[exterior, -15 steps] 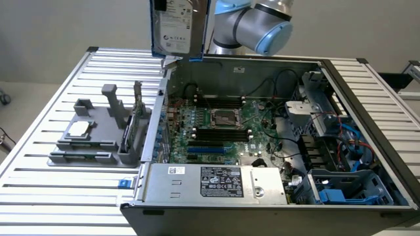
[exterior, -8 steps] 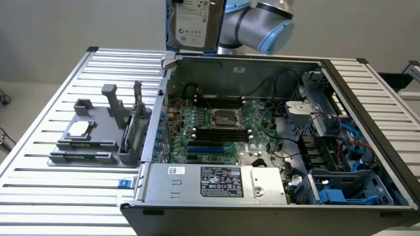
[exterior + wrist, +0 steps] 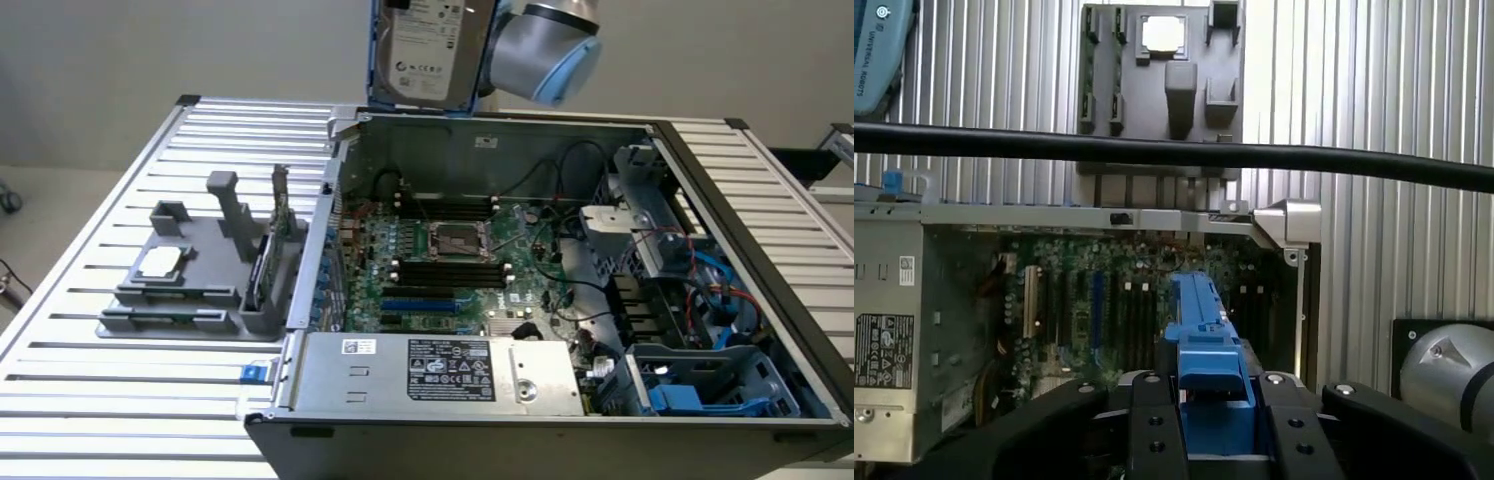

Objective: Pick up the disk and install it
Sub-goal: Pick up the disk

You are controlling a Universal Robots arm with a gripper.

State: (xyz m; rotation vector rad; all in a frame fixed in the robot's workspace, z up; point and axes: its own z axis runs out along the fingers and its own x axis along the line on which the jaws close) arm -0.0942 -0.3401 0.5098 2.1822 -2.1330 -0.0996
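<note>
as the end effector [image 3: 1209, 410] grips it, the disk [image 3: 424, 50] hangs — upright.

Bright, even, diffuse light. The ribbed bench [image 3: 94, 420] gleams pale at the exterior view's lower left. The disk [image 3: 424, 50] is well lit, and the computer case [image 3: 534, 445] interior lies in soft shadow.

Arm joint [image 3: 531, 40]: rounded silver-grey housing, light-blue end cap [image 3: 571, 70] at its 4 o'clock. Gripper [image 3: 1211, 390]: matte black body, flat black fingers [image 3: 1150, 425] with rows of small round screws, silver bolt heads [image 3: 1344, 389] on upper edge. Thick smooth black cable [image 3: 1154, 150]. Blue cover [image 3: 879, 50] with "UNIVERSAL ROBOTS" lettering. Silver-grey wrist housing [image 3: 1454, 375], black surround.
</note>
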